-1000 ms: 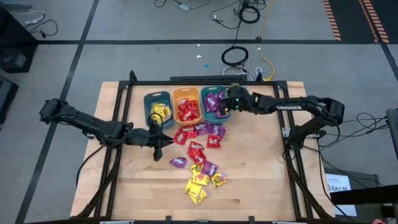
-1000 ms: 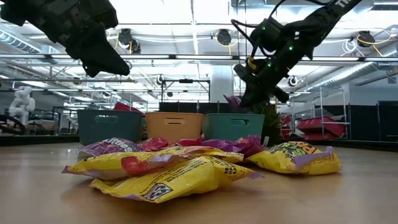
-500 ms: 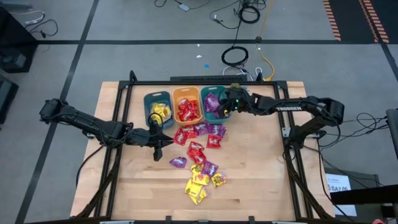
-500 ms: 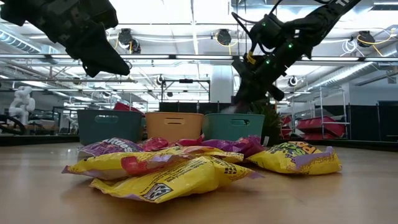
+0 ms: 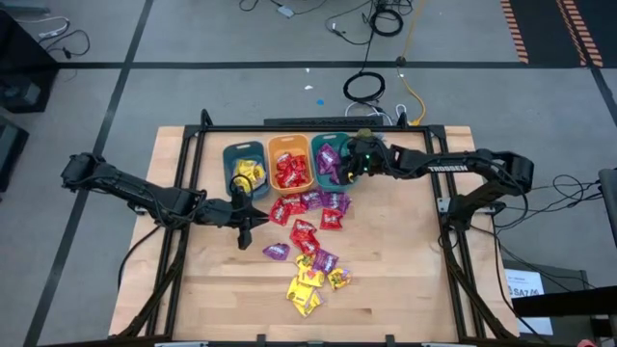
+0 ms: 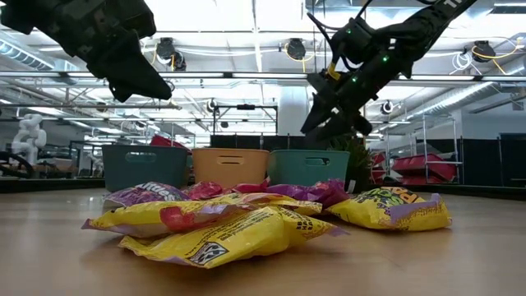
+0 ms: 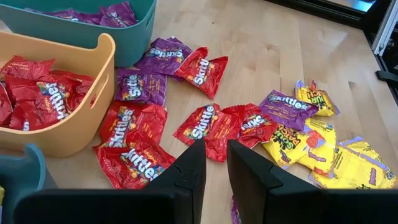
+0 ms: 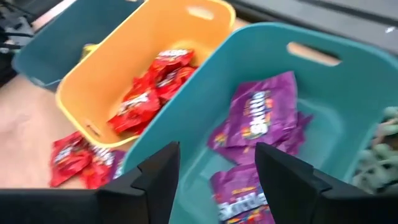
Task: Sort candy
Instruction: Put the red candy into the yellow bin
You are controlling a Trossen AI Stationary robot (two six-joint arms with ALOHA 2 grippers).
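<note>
Right pincer [image 8: 214, 171] spread, fingertips in full view

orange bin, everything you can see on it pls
The orange bin is a smooth plastic tub with rounded corners and a slot handle in an end wall. It stands upright, open, on the wooden table, the middle of three bins in a row, a teal bin on one side and another teal bin on the other. Only red candy packets lie inside. More red packets lie on the table by its wall.
</note>
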